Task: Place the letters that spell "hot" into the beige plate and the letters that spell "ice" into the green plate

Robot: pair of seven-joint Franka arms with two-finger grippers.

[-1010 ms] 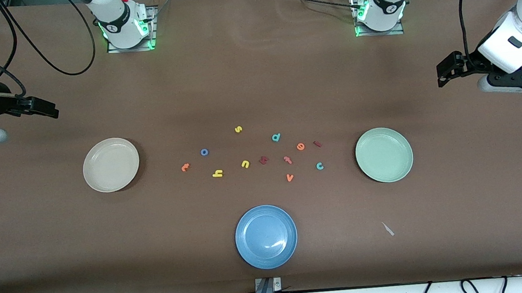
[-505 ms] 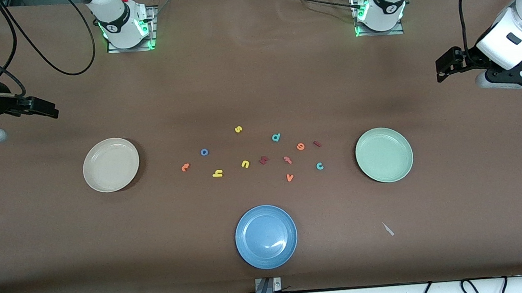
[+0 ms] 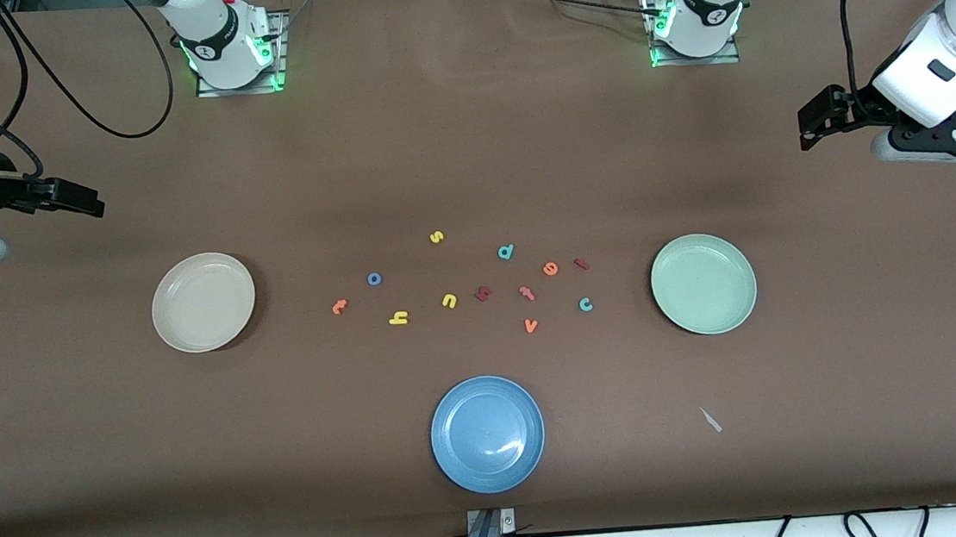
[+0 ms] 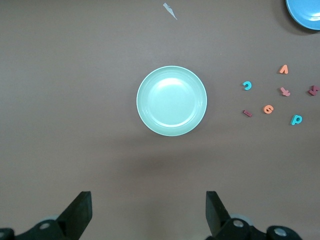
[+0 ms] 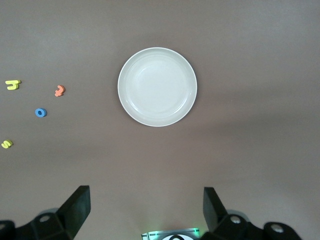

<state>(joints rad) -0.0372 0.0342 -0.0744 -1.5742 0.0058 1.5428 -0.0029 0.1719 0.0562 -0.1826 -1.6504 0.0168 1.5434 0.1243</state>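
The beige plate lies empty toward the right arm's end, the green plate empty toward the left arm's end. Between them lie the blue o, orange t and yellow h, then the orange e, dark red i and teal c. My right gripper hangs open and empty over bare table beside the beige plate. My left gripper hangs open and empty over bare table beside the green plate.
A blue plate sits empty near the table's front edge. Other letters lie among the task's own: yellow s, yellow u, teal d, red-orange t, orange v. A small white scrap lies near the front.
The left hand has drifted slightly toward the bases' edge of the table. Plates and letters have not moved.
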